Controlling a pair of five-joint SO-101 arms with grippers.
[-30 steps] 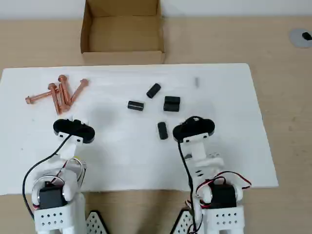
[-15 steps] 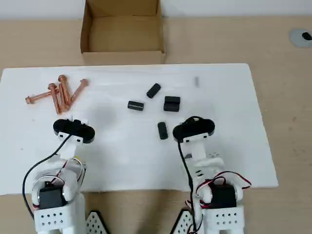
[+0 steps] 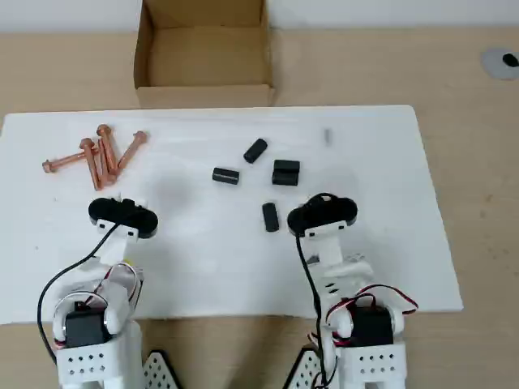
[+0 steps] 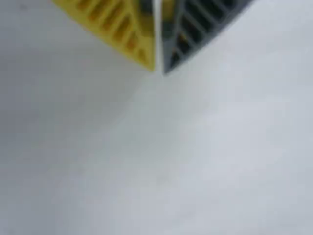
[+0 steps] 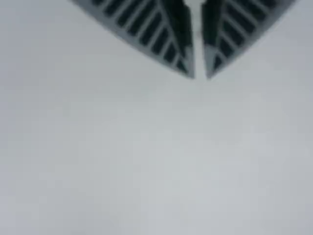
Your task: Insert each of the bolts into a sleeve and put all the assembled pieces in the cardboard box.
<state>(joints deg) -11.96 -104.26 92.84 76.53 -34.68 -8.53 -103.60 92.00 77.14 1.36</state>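
Both are idling with jaws together, left gripper [image 4: 157, 68] and right gripper [image 5: 198, 73]; I'd be opening the left and taking the outlying bolt [image 3: 62, 163], upper left, mid-shank.

**Tally from the table: fives, then ones**

Counting now: five copper bolts [image 3: 105, 154] as far as I can make out in that tangled heap. Five black sleeves [image 3: 225, 176], two of them lying side by side. One cardboard box [image 3: 203, 96]. One white sheet [image 3: 381, 243]. Two arms [image 3: 323, 243], both mine.
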